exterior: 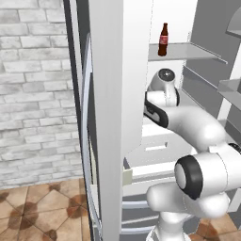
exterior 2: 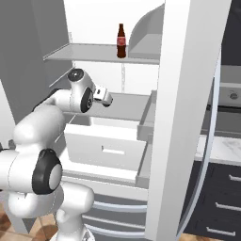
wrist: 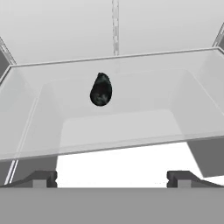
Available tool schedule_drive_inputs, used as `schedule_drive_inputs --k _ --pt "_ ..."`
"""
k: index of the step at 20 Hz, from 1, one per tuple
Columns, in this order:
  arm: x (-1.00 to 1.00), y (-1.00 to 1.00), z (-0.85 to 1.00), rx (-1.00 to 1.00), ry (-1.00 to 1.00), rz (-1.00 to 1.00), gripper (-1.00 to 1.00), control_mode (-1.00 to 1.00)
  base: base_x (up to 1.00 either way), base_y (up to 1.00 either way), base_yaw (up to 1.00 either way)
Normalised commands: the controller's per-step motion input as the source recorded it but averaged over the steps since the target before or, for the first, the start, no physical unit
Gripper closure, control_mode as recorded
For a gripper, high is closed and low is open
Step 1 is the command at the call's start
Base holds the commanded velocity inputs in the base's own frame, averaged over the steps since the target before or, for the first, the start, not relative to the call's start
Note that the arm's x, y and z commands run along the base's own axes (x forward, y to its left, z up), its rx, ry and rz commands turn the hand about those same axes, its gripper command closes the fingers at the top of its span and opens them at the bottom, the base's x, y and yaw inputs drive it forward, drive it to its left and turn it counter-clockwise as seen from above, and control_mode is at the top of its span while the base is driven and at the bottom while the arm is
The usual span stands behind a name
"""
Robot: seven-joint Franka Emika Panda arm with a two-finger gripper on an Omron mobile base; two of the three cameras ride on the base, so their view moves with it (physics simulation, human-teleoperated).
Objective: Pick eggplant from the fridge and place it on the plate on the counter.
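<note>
I judge the task barely begun: my gripper point(wrist: 112, 178), fingers spread and holding nothing, points into the open fridge point(exterior 2: 188, 117). One eggplant point(wrist: 101, 89) lies far back on the glass shelf point(wrist: 131, 122), untouched. One bottle point(exterior 2: 121, 41) stands on the shelf above. Grasping and carrying remain.

Brown bottle point(exterior: 163, 40) upright on an upper shelf; brick wall point(exterior: 33, 89); tiled floor point(exterior: 42, 212).

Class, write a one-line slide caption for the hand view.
Open gripper faces a small dark, glossy eggplant lying on a clear glass fridge shelf.
</note>
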Motion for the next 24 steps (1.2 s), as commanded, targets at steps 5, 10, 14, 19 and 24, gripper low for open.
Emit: schedule_drive_inputs --k 5,10,14,19,24 --pt "0.29 0.0 -0.09 0.0 -0.03 0.0 -1.0 -1.0 0.0 0.0 0.0" --pt "0.37 0.07 -0.06 0.0 -0.01 0.0 -1.0 -1.0 0.0 0.0 0.0" --pt "0.29 0.07 -0.25 0.0 -0.01 0.0 -1.0 -1.0 0.0 0.0 0.0" --pt "0.38 0.01 -0.11 0.0 0.02 0.0 -1.0 -1.0 0.0 0.0 0.0" --pt "0.42 0.0 -0.16 0.0 0.0 0.0 -1.0 -1.0 0.0 0.0 0.0"
